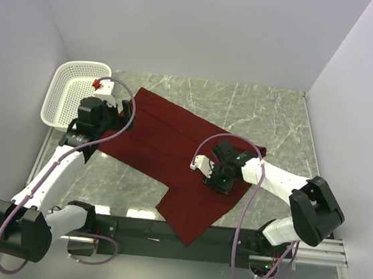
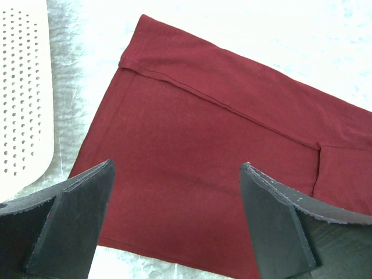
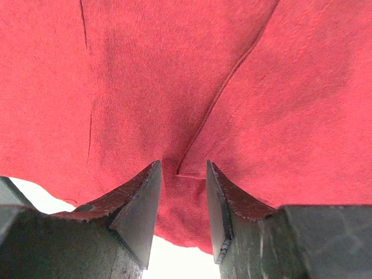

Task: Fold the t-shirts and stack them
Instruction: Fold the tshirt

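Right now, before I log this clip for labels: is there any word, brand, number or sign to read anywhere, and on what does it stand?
None can be read in any view.
The t-shirt is plain dark red, with no print or tag showing.
The basket bears only rows of holes.
The table shows only marble veins.

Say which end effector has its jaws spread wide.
The left end effector, hovering open over the plain maroon cloth t-shirt near the white perforated plastic basket; the right end effector is still closing, partly open.
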Robot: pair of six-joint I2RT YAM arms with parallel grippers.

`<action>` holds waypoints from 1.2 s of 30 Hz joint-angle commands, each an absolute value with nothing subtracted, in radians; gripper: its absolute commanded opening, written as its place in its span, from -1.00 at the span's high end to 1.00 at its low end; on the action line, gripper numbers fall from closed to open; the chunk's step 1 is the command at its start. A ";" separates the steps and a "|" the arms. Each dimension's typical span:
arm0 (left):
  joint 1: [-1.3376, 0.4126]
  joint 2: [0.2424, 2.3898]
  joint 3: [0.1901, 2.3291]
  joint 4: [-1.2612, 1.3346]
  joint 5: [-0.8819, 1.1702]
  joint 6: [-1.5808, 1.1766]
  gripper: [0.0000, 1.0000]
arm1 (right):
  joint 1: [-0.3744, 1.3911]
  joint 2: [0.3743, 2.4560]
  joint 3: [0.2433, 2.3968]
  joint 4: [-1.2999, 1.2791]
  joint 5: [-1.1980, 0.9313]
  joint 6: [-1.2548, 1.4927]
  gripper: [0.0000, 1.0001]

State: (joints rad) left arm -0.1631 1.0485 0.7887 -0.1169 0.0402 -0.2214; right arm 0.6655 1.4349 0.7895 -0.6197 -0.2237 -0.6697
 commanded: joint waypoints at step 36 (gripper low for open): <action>-0.163 1.031 0.784 -0.077 0.063 -0.201 -0.88 | 0.675 1.335 0.914 -0.750 -0.343 -0.666 1.00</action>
